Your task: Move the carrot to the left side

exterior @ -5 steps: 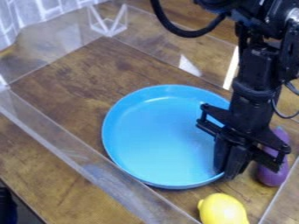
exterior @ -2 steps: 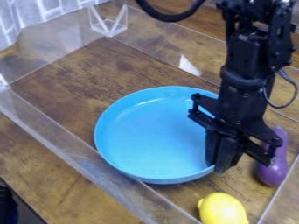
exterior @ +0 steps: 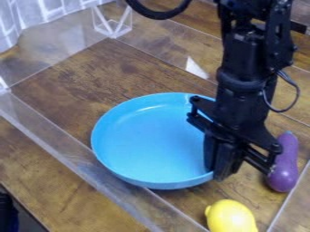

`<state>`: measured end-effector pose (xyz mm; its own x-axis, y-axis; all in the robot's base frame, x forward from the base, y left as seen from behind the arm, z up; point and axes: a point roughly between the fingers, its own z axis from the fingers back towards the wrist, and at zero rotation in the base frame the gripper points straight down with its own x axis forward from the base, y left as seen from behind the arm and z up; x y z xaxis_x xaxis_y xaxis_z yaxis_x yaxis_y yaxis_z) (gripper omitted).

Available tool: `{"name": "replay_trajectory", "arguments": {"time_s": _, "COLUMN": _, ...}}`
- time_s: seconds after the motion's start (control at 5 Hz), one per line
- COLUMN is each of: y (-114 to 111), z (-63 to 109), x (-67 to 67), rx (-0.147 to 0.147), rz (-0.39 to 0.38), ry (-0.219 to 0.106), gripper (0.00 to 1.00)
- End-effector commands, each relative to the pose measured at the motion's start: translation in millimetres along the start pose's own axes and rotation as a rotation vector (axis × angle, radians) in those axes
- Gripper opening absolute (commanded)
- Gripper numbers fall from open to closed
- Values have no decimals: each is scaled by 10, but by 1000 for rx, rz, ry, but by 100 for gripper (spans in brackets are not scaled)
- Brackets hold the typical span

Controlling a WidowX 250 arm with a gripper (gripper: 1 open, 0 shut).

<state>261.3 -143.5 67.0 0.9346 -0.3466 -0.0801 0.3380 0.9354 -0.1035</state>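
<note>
Carrot: I cannot make it out anywhere in my view; toward the near edge of the table (exterior: 72, 91) lies the blue plate (exterior: 140, 145); at its right rim the arm (exterior: 248, 82) points straight down, jaws pinched shut on that rim; near the right corner of the near edge sits a yellow lemon (exterior: 230, 217); a purple eggplant (exterior: 285, 161) lies just beside the plate, by the right edge.
</note>
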Motion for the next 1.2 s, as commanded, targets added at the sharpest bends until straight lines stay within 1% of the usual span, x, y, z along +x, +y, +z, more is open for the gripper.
{"name": "replay_trajectory", "arguments": {"time_s": 0.0, "y": 67, "z": 177, "x": -38, "rx": -11, "rz": 19, "ry": -51, "gripper": 0}}
{"name": "replay_trajectory", "arguments": {"time_s": 0.4, "y": 196, "z": 156, "x": -4, "rx": -19, "rz": 30, "ry": -53, "gripper": 0}}
{"name": "replay_trajectory", "arguments": {"time_s": 0.6, "y": 132, "z": 126, "x": -53, "rx": -29, "rz": 62, "ry": -57, "gripper": 100}}
{"name": "replay_trajectory", "arguments": {"time_s": 0.8, "y": 51, "z": 85, "x": -80, "rx": -41, "rz": 88, "ry": -63, "gripper": 100}}
{"name": "replay_trajectory", "arguments": {"time_s": 1.0, "y": 74, "z": 11, "x": -73, "rx": -45, "rz": 57, "ry": -60, "gripper": 100}}
